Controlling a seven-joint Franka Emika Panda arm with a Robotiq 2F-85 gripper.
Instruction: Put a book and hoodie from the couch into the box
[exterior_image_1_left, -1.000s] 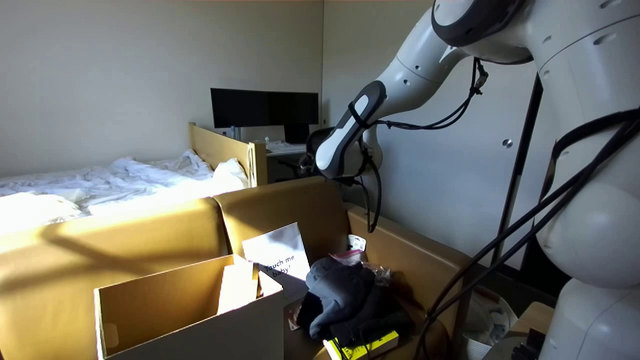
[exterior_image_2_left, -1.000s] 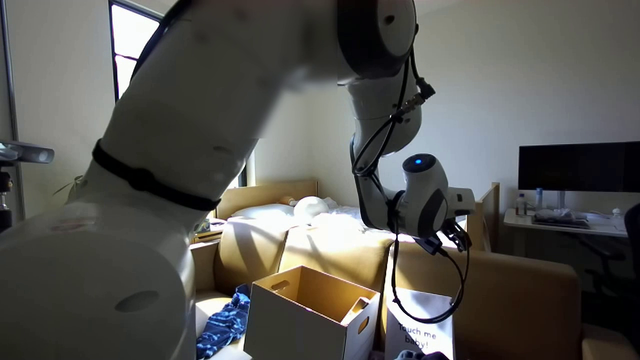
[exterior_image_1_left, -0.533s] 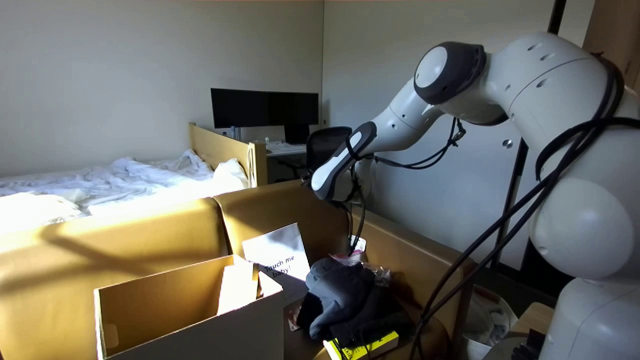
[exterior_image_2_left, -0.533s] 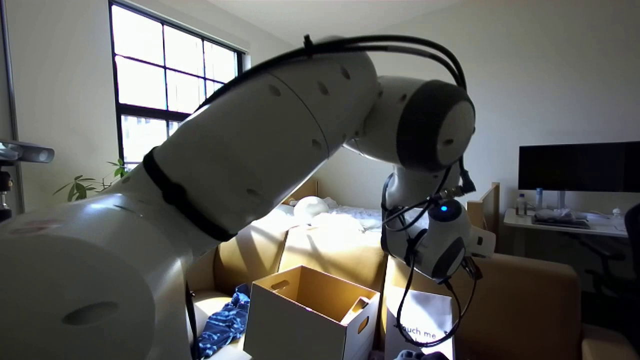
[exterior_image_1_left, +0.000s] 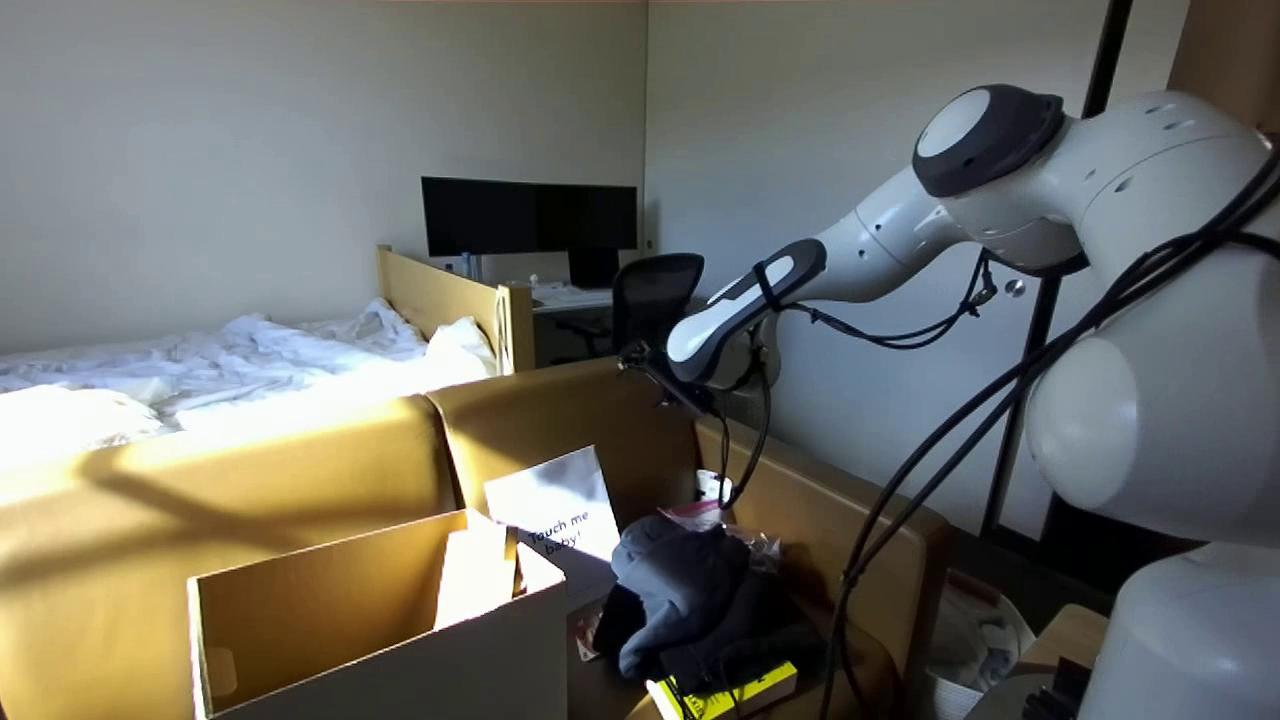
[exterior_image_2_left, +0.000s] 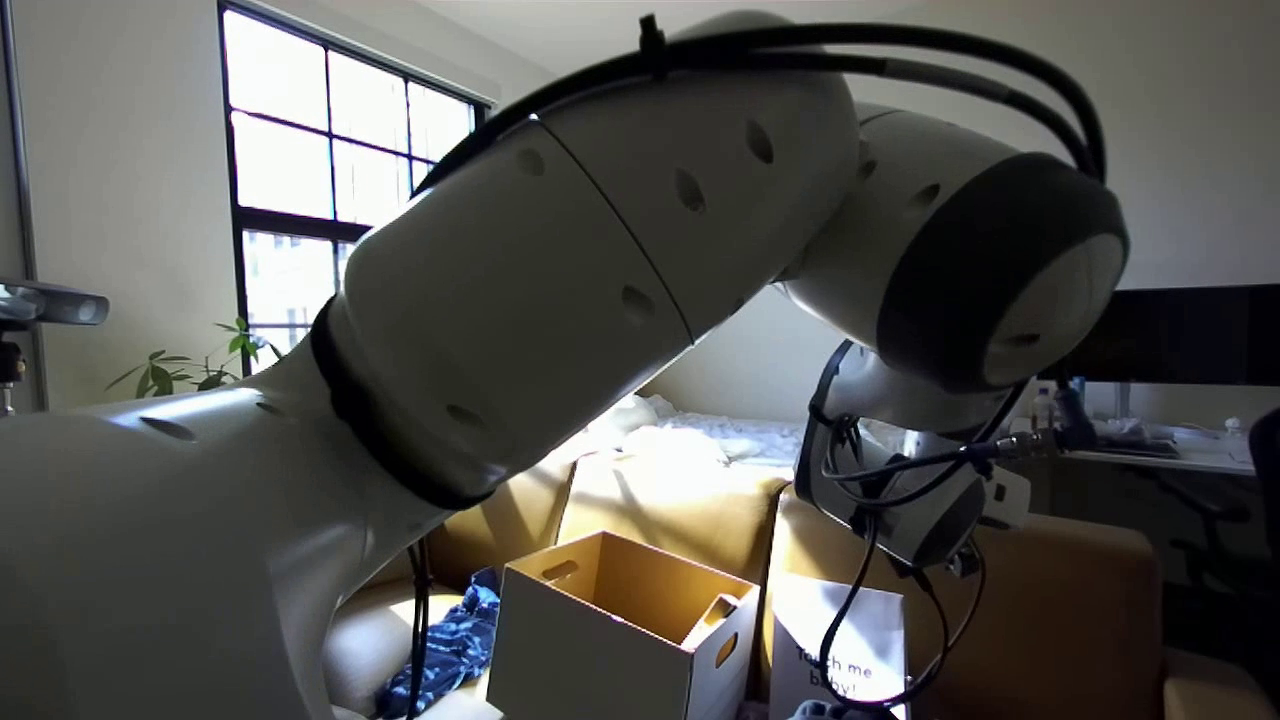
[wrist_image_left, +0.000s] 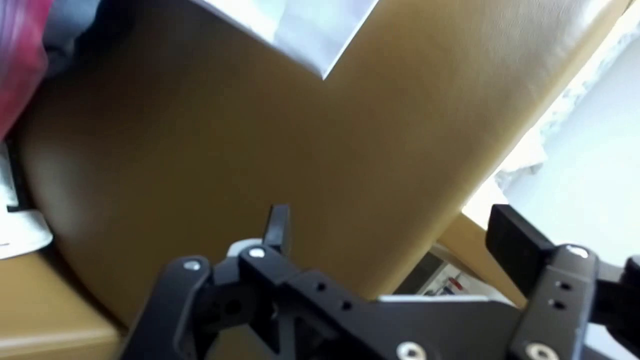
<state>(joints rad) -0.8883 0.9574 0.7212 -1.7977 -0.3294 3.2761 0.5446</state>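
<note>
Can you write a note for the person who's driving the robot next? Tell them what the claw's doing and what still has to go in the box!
Claw: open, holding nothing.
Hoodie: probably the gray-blue and black bundle on the couch.
Yellow book: on the couch too, partly covered by that bundle.
Box: open at the top; its bottom is out of sight.
Done: neither thing is boxed yet.
Left: both; lifting the bundle first might free the book.
</note>
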